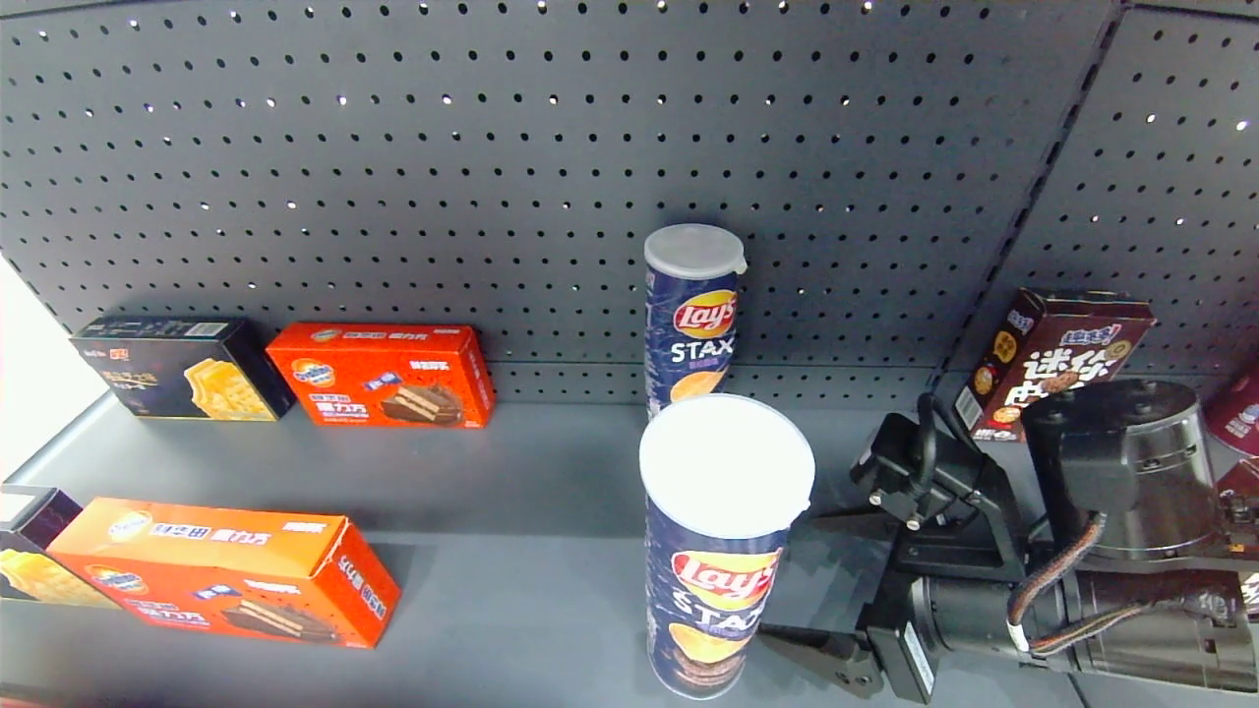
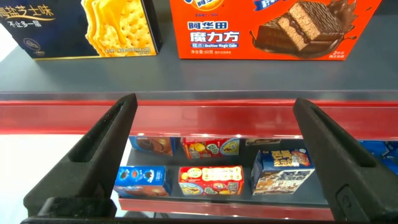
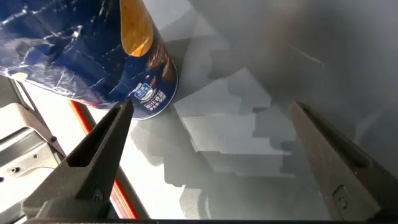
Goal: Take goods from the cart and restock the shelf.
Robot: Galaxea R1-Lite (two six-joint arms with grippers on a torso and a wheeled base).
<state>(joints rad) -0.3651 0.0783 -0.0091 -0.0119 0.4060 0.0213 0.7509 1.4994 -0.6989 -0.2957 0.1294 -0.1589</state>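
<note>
1. The bare shelf floor (image 1: 531,492) lies open between the front orange box (image 1: 226,570) and the front chip can (image 1: 723,551).
2. The rear chip can (image 1: 691,315) stands directly behind it, closing that lane.
3. The right gripper (image 1: 802,580), jaws spread, occupies the space just right of the front can.

We see our left gripper (image 2: 213,102) with its two black fingers (image 2: 87,162) spread wide apart. Facing it runs the red front edge (image 2: 205,113) of a grey shelf (image 2: 205,74). On that shelf a dark blue cracker box (image 2: 93,28) stands just left of an orange chocolate wafer box (image 2: 267,28). A lower shelf (image 2: 217,207) carries small snack boxes (image 2: 211,179) in rows.
</note>
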